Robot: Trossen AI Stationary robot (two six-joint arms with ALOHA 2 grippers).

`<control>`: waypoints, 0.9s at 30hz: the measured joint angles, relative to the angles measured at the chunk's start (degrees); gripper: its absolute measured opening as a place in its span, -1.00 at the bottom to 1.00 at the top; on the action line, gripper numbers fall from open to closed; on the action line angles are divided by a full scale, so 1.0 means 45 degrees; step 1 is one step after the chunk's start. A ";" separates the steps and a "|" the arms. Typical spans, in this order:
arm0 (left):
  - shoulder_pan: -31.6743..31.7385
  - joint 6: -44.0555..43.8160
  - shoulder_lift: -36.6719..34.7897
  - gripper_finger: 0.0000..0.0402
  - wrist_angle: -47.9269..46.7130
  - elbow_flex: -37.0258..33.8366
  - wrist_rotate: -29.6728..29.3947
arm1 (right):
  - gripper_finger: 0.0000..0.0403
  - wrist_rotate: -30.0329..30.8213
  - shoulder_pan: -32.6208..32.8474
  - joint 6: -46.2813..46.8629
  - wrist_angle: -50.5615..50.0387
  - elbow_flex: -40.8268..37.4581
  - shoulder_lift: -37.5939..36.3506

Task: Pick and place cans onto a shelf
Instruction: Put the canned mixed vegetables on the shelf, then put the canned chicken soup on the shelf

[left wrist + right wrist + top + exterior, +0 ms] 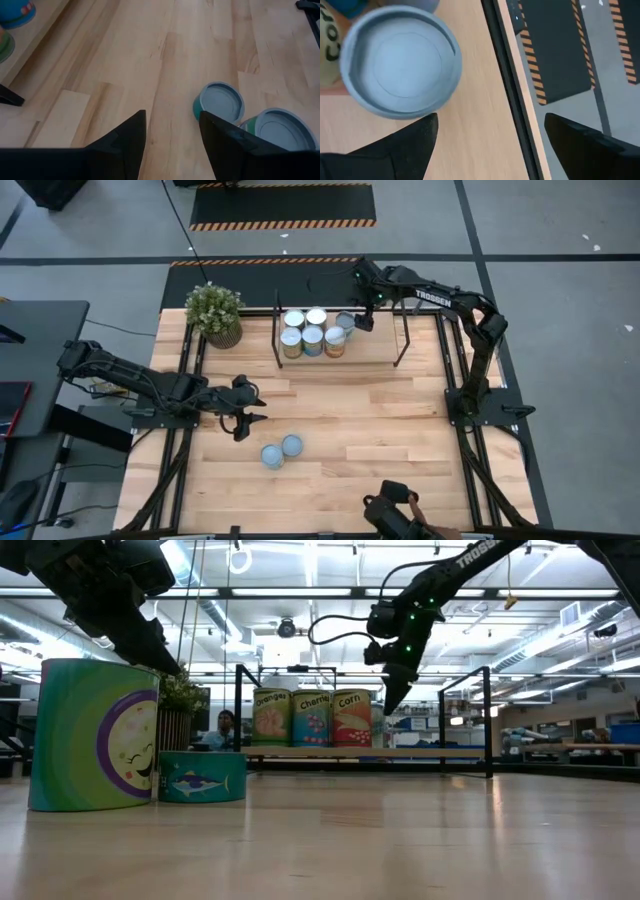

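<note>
Several cans (313,340) stand upright on the wooden shelf (375,345) at the far side, and three labels show in the low view (312,718). My right gripper (362,320) hangs open and empty over the shelf's right part, beside a silver-topped can (400,65). Two more cans (282,450) stand on the table near the middle; these are a tall green one (95,735) and a flat teal tin (200,776). My left gripper (243,418) is open and empty above the table, left of and a little beyond them (220,102).
A potted plant (215,310) stands at the far left, beside the shelf's black left bracket (277,330). The right bracket (405,340) is right of my right gripper. A dark object (395,510) sits at the table's near edge. A person (226,725) shows in the room behind.
</note>
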 joint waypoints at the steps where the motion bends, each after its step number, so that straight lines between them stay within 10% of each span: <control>1: 0.0002 0.0002 0.0000 -0.05 0.0000 0.0000 0.0000 | 0.85 -0.0039 0.0022 -0.0003 0.0042 0.0000 0.0000; 8: 0.0000 0.0000 0.0000 -0.05 -0.0002 0.0000 0.0000 | 0.85 0.1620 0.0033 -0.0023 0.0001 0.0044 0.0000; 18: 0.0000 0.0007 0.0000 -0.05 -0.0031 0.0000 0.0000 | 0.85 -0.1212 0.0072 0.0545 0.0949 0.0049 0.0000; 27: 0.0002 -0.0037 -0.0002 -0.05 -0.0546 0.0000 0.0000 | 0.85 0.0812 0.0153 0.0517 -0.0181 0.0049 -0.0115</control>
